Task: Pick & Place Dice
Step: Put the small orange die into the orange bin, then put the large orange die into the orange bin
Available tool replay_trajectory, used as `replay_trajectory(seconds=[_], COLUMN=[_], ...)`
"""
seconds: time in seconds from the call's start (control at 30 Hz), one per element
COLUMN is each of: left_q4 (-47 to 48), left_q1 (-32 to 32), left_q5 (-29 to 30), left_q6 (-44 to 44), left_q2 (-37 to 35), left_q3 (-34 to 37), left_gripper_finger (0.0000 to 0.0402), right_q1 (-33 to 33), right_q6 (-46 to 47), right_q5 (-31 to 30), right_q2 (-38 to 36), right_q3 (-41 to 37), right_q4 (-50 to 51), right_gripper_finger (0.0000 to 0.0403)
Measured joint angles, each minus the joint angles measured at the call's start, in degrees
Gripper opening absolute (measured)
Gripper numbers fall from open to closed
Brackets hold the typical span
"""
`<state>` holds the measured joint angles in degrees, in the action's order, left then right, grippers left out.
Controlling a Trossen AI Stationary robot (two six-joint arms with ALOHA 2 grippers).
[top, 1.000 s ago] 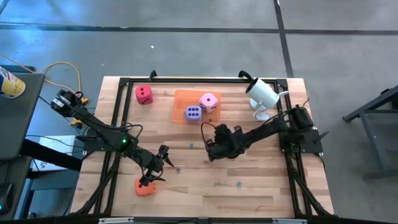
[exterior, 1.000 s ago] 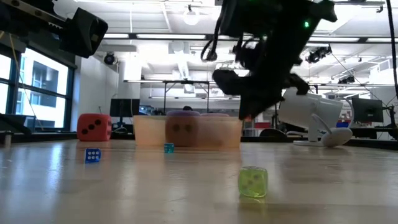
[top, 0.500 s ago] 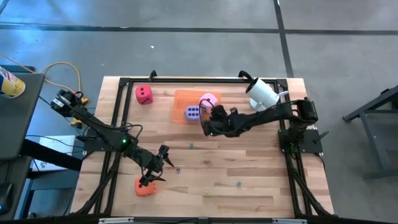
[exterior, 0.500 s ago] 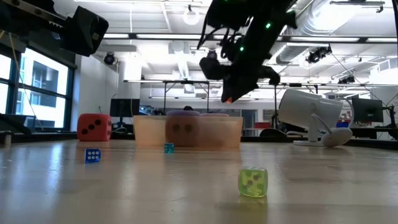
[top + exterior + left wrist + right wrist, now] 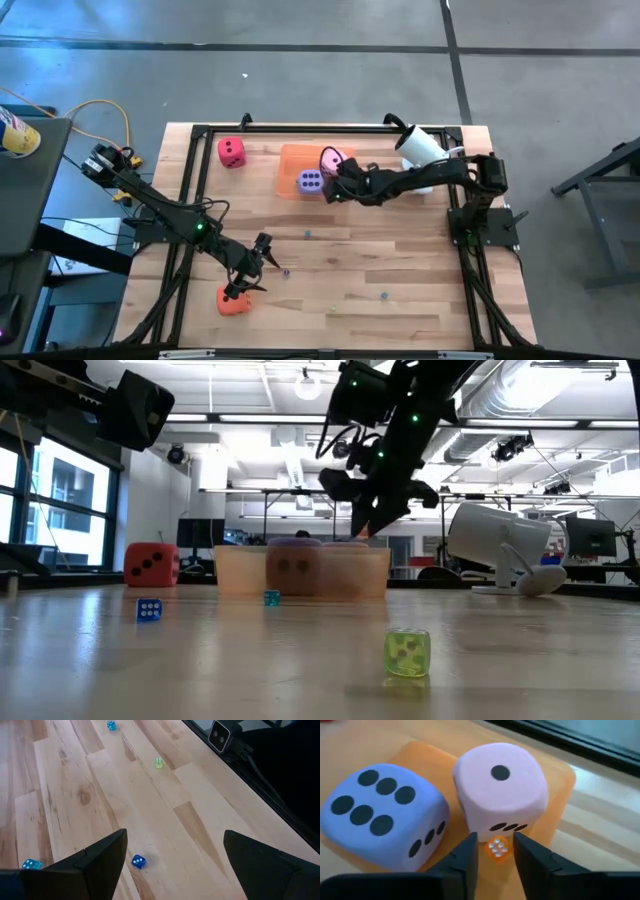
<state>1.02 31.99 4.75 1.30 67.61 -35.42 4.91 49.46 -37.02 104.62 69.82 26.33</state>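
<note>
A translucent orange tray (image 5: 300, 157) at the table's far middle holds a purple die (image 5: 380, 810) and a light pink die (image 5: 497, 785). My right gripper (image 5: 495, 854) hovers just above the tray's near edge, open. A tiny orange die (image 5: 496, 848) shows between its fingers with a gap on each side; I cannot tell whether it lies on the tray or is in the air. The red die (image 5: 231, 151) rests on the table at the far left. My left gripper (image 5: 247, 278) hangs open beside the big orange die (image 5: 233, 303) near the front left.
Small dice lie scattered on the wood: a blue one (image 5: 148, 610), a teal one (image 5: 271, 598) and a green one (image 5: 407, 653). A white device on a stand (image 5: 422, 152) sits at the far right. A black frame (image 5: 200, 132) runs along the table's edges.
My right gripper has swung from the middle of the table toward the far edge and risen a little, ending over the tray in front of the pink die.
</note>
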Motion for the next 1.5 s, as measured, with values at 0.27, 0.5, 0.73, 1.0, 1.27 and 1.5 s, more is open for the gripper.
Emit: replay_trajectory(seconds=[0.27, 0.5, 0.73, 1.0, 1.27, 1.5], left_q4=[0.0, 0.0, 0.0, 0.0, 0.1, -0.1], left_q1=[0.0, 0.0, 0.0, 0.0, 0.0, 0.0], left_q5=[0.0, 0.0, 0.0, 0.0, 0.0, -0.4], left_q6=[0.0, 0.0, 0.0, 0.0, 2.7, 6.0], left_q2=[0.0, 0.0, 0.0, 0.0, 0.0, 0.0], left_q3=[0.0, 0.0, 0.0, 0.0, 0.0, 0.0], left_gripper_finger=[0.0323, 0.0323, 0.0323, 0.0323, 0.0323, 0.0323], right_q1=[0.0, -0.7, -4.4, -12.4, -26.9, -36.6], right_q6=[3.1, 0.3, -9.1, -18.3, -16.9, -8.4], right_q5=[-0.2, -3.6, -10.7, -20.4, -32.1, -37.0], right_q2=[0.0, 0.0, -2.1, -7.7, -11.6, -9.8], right_q3=[0.0, 0.0, 0.0, 0.0, 0.0, -0.1], right_q4=[-0.3, -1.8, -7.6, -11.2, -9.4, -9.4], right_gripper_finger=[0.02, 0.0243, 0.026, 0.026, 0.026, 0.0259])
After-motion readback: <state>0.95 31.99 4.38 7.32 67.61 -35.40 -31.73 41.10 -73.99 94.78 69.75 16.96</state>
